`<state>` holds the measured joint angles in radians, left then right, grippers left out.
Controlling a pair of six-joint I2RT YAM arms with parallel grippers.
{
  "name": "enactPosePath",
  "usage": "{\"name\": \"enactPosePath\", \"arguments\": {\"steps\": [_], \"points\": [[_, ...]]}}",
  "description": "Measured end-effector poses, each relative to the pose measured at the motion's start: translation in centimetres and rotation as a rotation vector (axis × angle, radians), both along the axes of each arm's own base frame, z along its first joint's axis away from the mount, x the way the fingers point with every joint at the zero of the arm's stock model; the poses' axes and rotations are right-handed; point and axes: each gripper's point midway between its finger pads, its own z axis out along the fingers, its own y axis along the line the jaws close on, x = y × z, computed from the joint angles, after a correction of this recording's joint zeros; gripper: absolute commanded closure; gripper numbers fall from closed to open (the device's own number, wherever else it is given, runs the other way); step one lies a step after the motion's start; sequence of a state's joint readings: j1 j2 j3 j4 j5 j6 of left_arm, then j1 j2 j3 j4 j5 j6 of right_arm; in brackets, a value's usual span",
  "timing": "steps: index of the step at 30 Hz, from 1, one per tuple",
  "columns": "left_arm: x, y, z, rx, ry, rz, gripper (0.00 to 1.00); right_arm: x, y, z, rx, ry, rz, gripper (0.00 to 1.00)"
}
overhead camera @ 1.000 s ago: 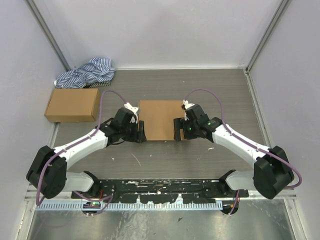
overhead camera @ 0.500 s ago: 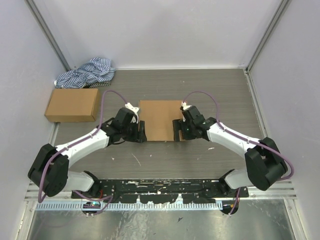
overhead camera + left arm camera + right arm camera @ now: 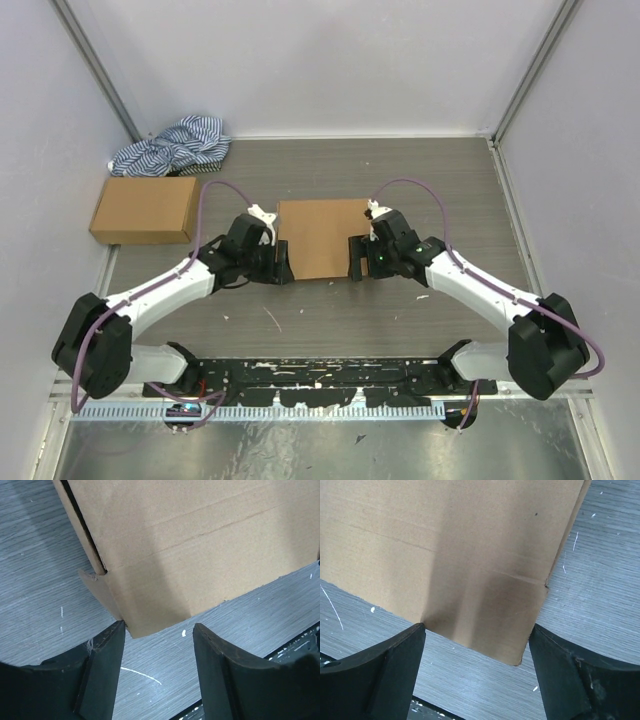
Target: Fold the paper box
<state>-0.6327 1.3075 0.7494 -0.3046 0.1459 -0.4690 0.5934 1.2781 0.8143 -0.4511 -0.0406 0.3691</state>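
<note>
left gripper [image 3: 284, 266], right gripper [image 3: 356, 259] flank paper box [image 3: 320, 235]

top view is bright and evenly lit from overhead, sharp throughout, with the pale walls [image 3: 300, 60] nearly washed out and only faint shadows under the arms. wrist views are dimmer (close-up, slightly soft): a grey shadow band runs down the box [image 3: 200, 555], and the black fingers [image 3: 370, 680] show little detail.

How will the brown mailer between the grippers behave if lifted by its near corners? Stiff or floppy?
Probably light and fairly stiff: the paper box is thin corrugated board. It likely bends at its creases rather than lifting as one piece. On the smooth table it may slide when pushed.
</note>
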Motion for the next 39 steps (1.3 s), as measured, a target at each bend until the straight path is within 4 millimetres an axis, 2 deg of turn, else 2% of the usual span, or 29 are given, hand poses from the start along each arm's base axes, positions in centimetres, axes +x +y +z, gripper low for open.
{"name": "enactPosePath", "arguments": {"steps": [11,27,33,39], "points": [[0.0,-0.3,2.3,-0.083,-0.002,0.005,0.39,-0.4,-0.3,-0.5,-0.018,0.024,0.000,0.13],[-0.2,-0.5,2.8,-0.147,0.046,0.009,0.41,-0.5,-0.6,-1.0,-0.041,0.038,-0.007,0.13],[-0.4,-0.6,2.7,-0.162,0.070,0.004,0.44,-0.7,-0.8,-0.6,-0.047,0.043,-0.009,0.13],[-0.5,-0.9,1.1,-0.152,0.122,0.001,0.46,-0.4,-1.0,0.8,-0.048,0.017,-0.020,0.13]]}}
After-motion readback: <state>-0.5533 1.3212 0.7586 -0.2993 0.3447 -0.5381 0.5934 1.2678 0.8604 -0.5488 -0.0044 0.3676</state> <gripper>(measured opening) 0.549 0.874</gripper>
